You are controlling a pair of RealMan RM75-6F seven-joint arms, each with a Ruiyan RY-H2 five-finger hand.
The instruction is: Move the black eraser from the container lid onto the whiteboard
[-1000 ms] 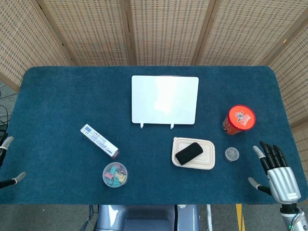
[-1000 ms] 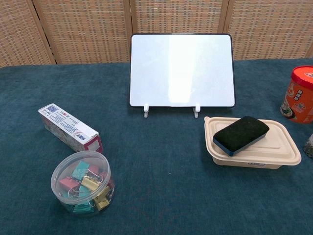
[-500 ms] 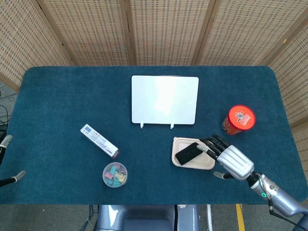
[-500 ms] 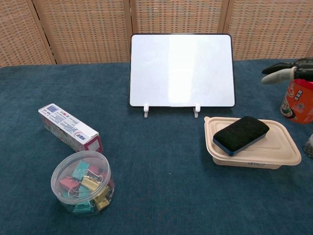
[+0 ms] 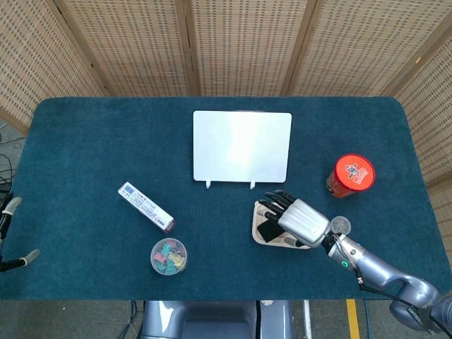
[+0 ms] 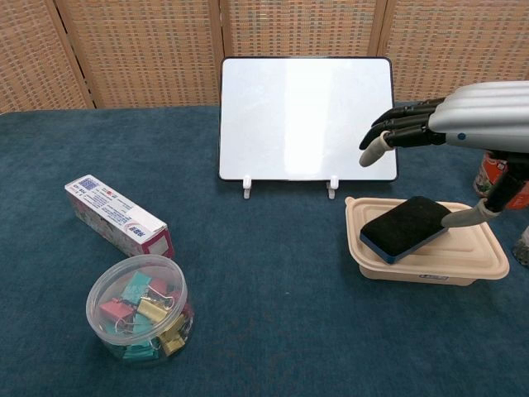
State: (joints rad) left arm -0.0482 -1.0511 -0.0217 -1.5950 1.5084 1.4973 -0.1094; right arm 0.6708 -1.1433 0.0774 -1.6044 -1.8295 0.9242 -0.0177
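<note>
The black eraser lies on the beige container lid at the table's right. In the head view about half of the eraser shows under my hand. My right hand hovers open above the eraser, fingers spread and pointing left, thumb hanging down beside the eraser's right end. The whiteboard stands tilted on two small feet just behind the lid. My left hand shows only its fingertips at the left edge, apart, holding nothing.
A red-lidded can stands right of the whiteboard. A small clear jar sits beside the lid. At the left lie a printed box and a clear tub of binder clips.
My right hand has swung in from the table's right edge to over the lid and eraser. The eraser has not moved. The left hand has stayed put.
</note>
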